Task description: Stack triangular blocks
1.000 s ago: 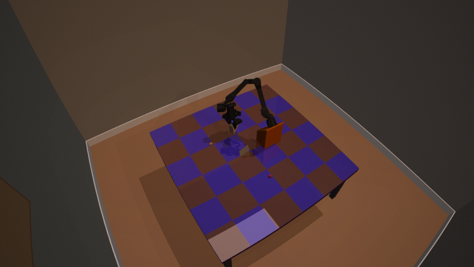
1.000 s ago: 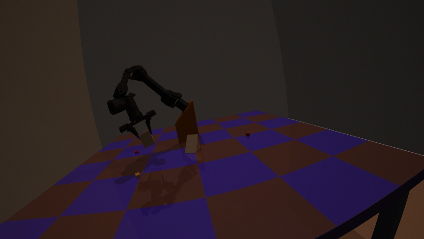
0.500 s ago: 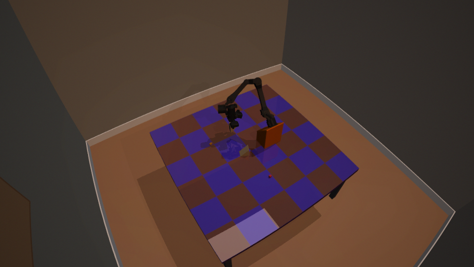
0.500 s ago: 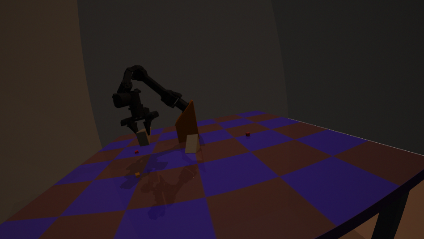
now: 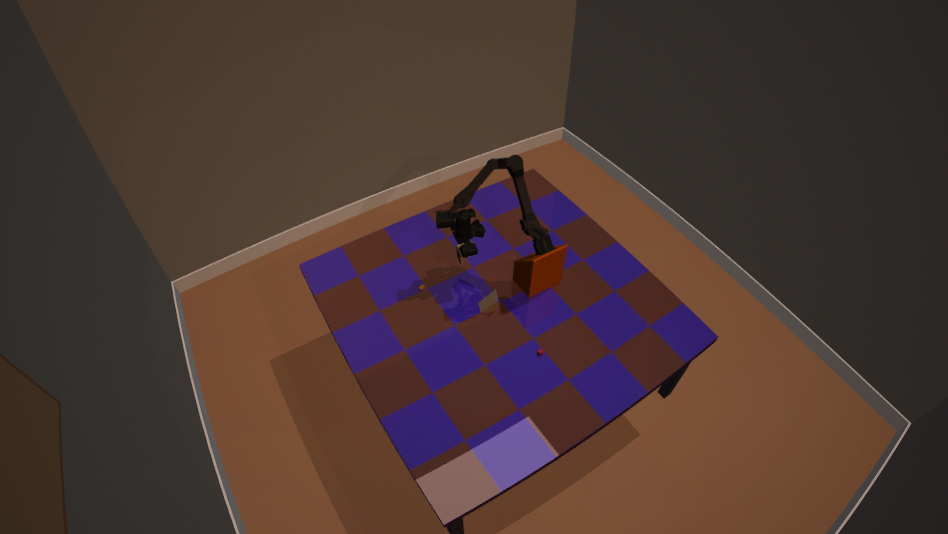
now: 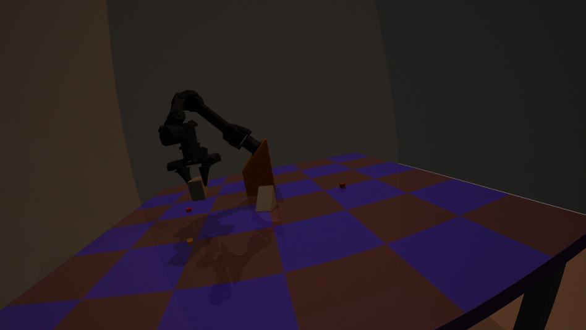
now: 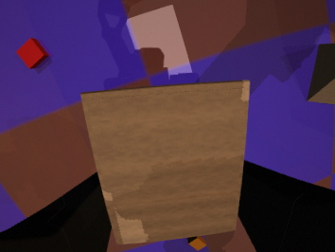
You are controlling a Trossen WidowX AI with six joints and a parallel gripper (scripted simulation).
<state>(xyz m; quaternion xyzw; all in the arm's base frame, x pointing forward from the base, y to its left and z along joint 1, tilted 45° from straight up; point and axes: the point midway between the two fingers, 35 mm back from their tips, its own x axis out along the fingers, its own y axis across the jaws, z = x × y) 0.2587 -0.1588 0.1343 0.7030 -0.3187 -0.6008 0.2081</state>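
My gripper (image 5: 466, 250) (image 6: 193, 175) (image 7: 167, 167) is shut on a tan wooden triangular block (image 6: 196, 188) (image 7: 166, 156) and holds it a little above the checkered table (image 5: 597, 378) (image 6: 410, 246). In the wrist view the block's broad face fills the middle between my dark fingers. The other tan triangular block (image 5: 488, 301) (image 6: 265, 198) (image 7: 324, 84) rests on the table, apart from the held one, just in front of an orange panel (image 5: 543, 270) (image 6: 258, 170). In the exterior view the held block hangs to the left of the resting one.
The upright orange panel stands close behind the resting block, near the arm's base. A small red cube (image 6: 188, 209) (image 7: 31, 53) and a small orange cube (image 5: 421, 287) (image 6: 189, 240) (image 7: 197, 243) lie near my gripper. Another red cube (image 5: 540, 352) (image 6: 342, 185) lies farther off.
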